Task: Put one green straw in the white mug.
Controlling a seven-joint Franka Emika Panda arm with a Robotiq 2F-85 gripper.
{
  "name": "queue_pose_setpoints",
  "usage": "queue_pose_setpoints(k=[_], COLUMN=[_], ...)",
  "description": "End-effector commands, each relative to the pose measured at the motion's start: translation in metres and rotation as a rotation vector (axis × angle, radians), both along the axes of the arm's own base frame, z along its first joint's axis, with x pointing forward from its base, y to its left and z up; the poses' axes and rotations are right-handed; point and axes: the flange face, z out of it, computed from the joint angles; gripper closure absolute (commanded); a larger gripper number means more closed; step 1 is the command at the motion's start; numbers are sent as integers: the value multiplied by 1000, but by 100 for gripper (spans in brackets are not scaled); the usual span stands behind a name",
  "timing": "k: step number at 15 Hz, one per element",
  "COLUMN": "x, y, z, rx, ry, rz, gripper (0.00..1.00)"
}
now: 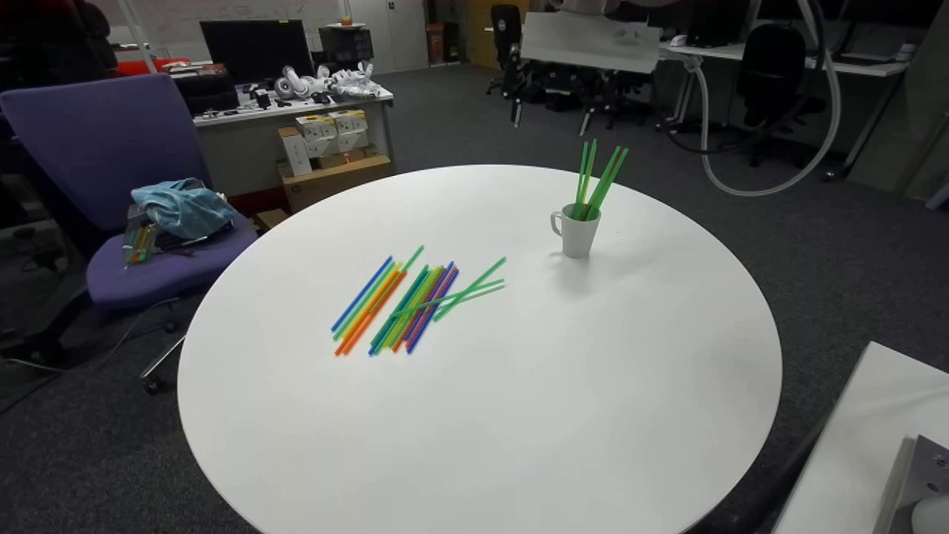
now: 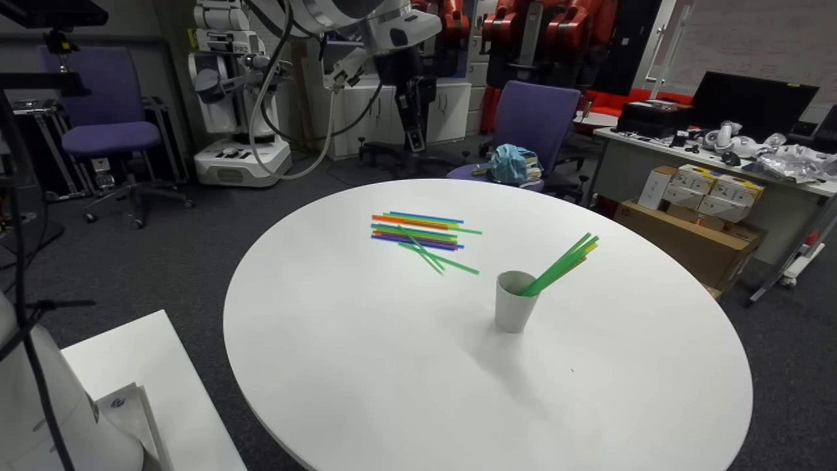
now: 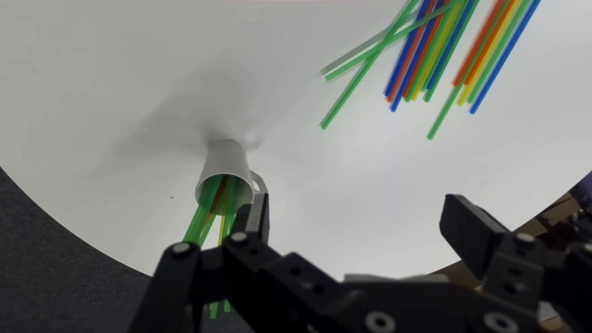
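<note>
Two loose green straws (image 1: 489,272) cross each other at the side of a straw pile; the wrist view shows one green straw (image 3: 342,99) reaching clear of it. The white mug (image 1: 578,237) stands upright on the round table, its handle toward the pile. Several straws (image 2: 562,265), mostly green with some orange and yellow, lean inside the mug. My gripper (image 3: 356,208) is open, with nothing between its fingers. In the wrist view its left finger (image 3: 256,217) covers part of the mug's straws. An exterior view shows the gripper (image 2: 415,137) high up, apart from everything on the table.
Blue, orange, yellow, green and purple straws lie in two groups, such as the orange straws (image 1: 371,315). The round white table (image 1: 482,430) has a curved edge. A purple chair (image 1: 111,148) and a white side table (image 1: 890,415) stand near it.
</note>
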Motion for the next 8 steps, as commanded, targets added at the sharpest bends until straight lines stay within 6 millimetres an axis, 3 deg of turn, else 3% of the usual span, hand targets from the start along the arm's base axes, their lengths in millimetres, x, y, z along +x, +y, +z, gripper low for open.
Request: queue_pose_setpoints(k=[1,8], x=[11,53], y=[-5,10], z=[-15,-100], rx=[14,164], ry=[44,60], rz=[-192,-422], gripper=[0,0])
